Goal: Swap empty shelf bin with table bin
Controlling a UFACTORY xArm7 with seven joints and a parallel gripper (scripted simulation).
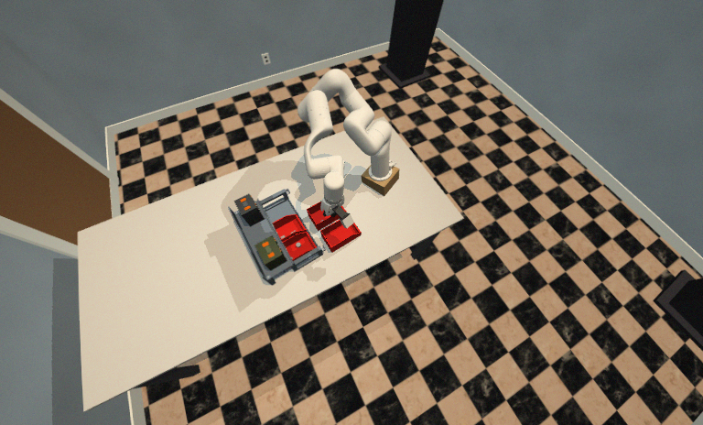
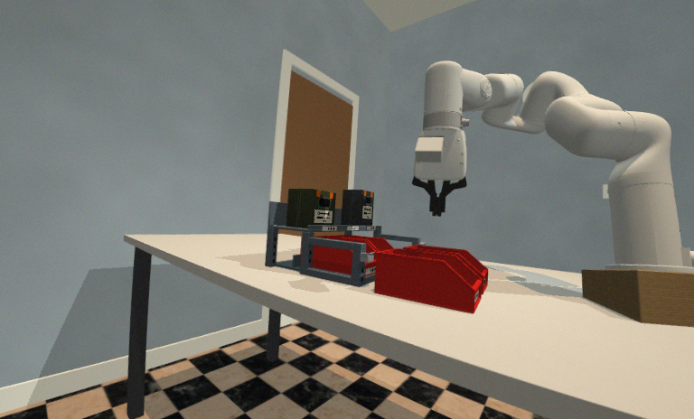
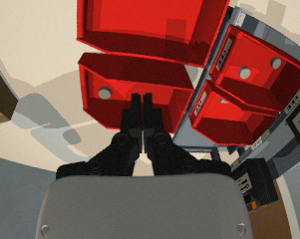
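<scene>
My fingers (image 1: 328,213) (image 2: 437,212) are pressed together, empty, above the bin with a part (image 1: 319,217) (image 3: 97,92). Beside it the empty bin (image 1: 340,234) (image 2: 425,279) (image 3: 150,25) already stands on the surface (image 1: 155,275) (image 2: 563,353) (image 3: 30,30). Beyond, the shelf (image 1: 287,193) (image 2: 334,278) (image 3: 191,141) awaits the loaded one.

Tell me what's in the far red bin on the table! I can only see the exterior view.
Observer: The far table bin has a round grey part in it.
Operator: And the near one?
Observer: I see no part in the near table bin.
Operator: What about the near red bin on the shelf?
Observer: Two round grey parts show inside the near shelf bin.
</scene>
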